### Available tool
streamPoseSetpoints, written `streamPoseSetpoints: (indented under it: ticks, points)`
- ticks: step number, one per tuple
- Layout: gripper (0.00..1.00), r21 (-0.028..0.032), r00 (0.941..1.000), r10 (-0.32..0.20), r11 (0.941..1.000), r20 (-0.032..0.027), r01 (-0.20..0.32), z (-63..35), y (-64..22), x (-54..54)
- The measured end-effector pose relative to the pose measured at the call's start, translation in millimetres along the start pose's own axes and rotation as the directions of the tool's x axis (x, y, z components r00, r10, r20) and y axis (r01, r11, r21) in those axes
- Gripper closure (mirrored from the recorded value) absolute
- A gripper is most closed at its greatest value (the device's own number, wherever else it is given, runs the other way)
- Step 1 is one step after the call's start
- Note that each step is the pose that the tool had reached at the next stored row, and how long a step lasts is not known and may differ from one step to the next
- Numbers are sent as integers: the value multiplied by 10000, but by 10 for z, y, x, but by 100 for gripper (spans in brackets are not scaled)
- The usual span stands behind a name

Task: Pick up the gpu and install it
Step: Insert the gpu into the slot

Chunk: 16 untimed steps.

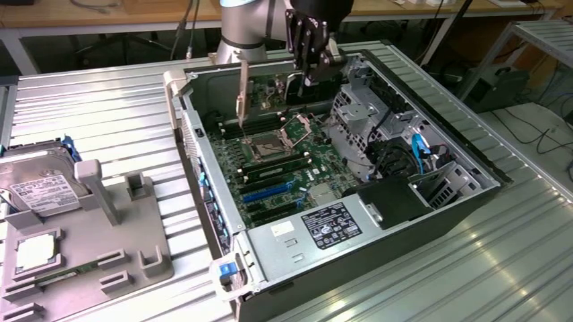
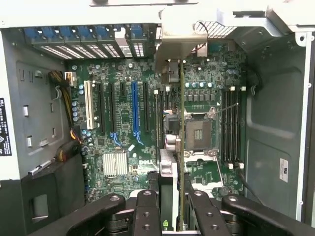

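Black fingers, dark gpu, green motherboard with one blue slot, silver ribbed table.

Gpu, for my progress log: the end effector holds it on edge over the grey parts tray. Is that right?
Wrong place. The exterior view shows the end effector holding the gpu on edge over the open computer case.

I am working in a robotics lab: a ribbed metal tabletop carries an open computer case, with workbenches and cables behind.
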State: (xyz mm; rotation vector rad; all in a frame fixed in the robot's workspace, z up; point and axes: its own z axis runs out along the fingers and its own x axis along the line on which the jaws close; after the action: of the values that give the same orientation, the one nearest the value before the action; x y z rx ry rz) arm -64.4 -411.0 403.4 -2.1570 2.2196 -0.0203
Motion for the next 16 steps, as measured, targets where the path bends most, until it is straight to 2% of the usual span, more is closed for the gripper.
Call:
streamPoseSetpoints:
  ticks: [7,16]
  points:
    - [72,27,10000,-1,10000,1,1,102,0,2]
    - [72,30,10000,2,10000,1,-2,300,9,20]
